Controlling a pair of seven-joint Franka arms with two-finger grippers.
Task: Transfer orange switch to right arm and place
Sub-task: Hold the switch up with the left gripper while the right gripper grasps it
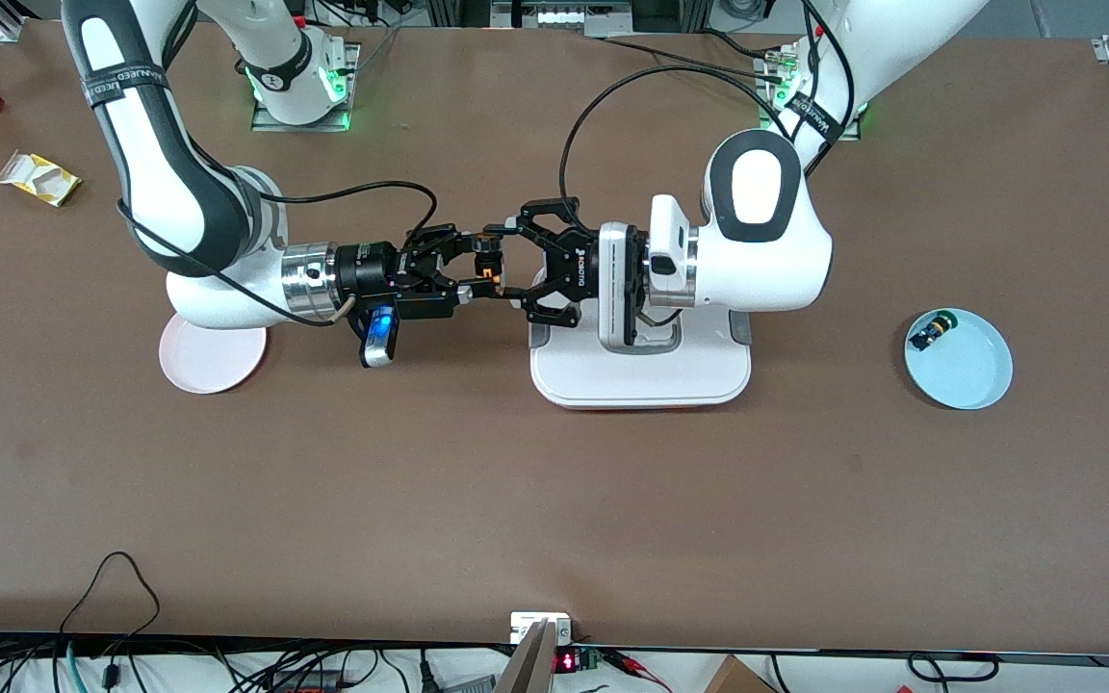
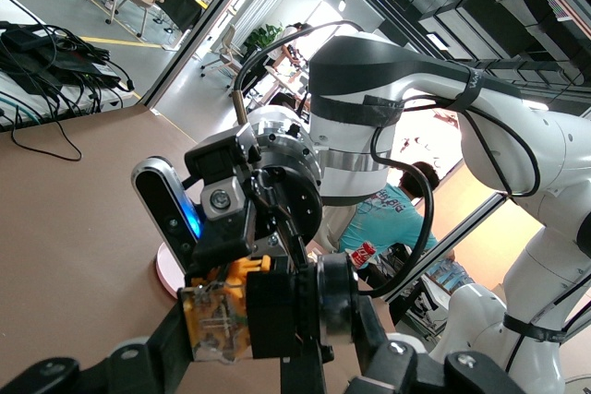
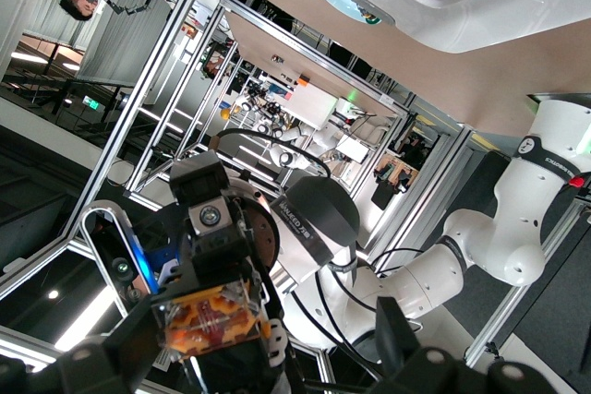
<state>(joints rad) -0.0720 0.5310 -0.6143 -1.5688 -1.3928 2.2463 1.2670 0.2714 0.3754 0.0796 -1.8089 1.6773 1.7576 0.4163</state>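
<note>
Front view: the left gripper (image 1: 501,272) is clamping the orange switch (image 1: 488,260) in mid-air above the table (image 1: 554,500), with the right gripper (image 1: 474,264) spreading its fingers wide around it. Left wrist view: the switch (image 2: 222,316) is sitting pinched between the left fingers. Right wrist view: its orange face (image 3: 214,318) is showing between the spread right fingers.

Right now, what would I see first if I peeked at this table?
Two robot hands meet nose to nose in mid-air above the table's middle: the left hand pinches the orange switch, and the right hand gapes open around it. A white tray lies under the right gripper.
</note>
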